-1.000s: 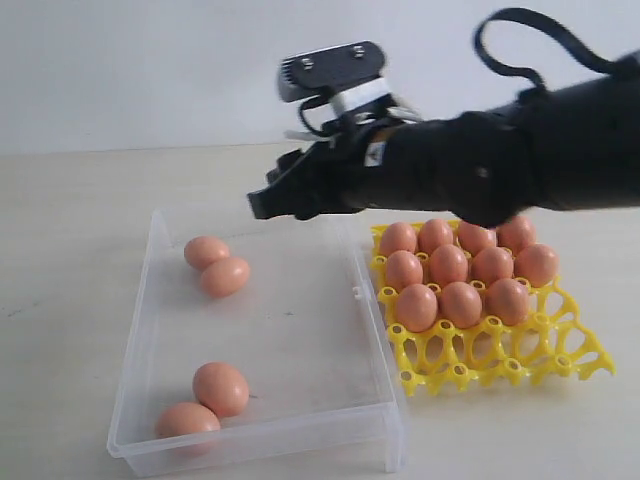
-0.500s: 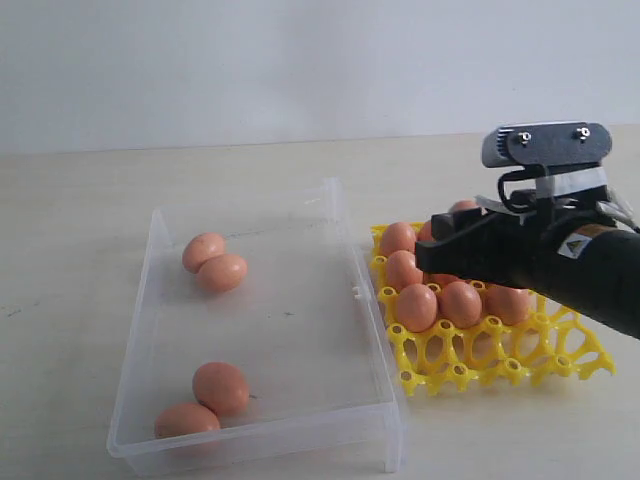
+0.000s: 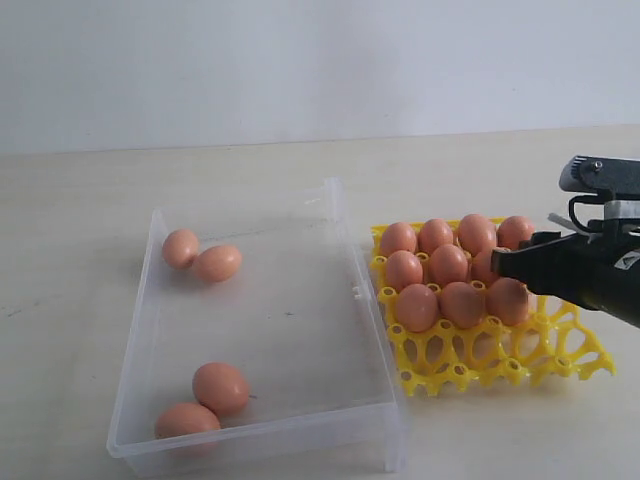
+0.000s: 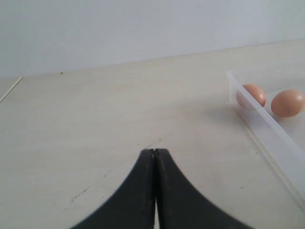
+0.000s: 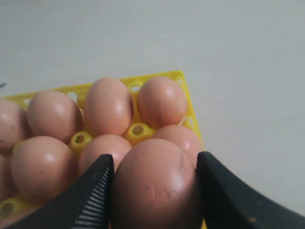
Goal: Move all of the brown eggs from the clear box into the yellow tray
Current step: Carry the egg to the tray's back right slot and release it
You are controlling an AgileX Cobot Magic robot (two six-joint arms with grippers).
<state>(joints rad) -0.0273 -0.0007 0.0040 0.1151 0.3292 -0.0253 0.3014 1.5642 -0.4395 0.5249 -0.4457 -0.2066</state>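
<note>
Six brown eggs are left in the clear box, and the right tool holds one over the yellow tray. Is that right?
No, four brown eggs are left in the clear box, not six; the exterior view shows them. The right tool does hold an egg over the yellow tray.

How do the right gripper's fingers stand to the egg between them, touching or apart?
Touching. In the right wrist view both fingers of the right gripper press against the sides of the brown egg, with no gap.
</note>
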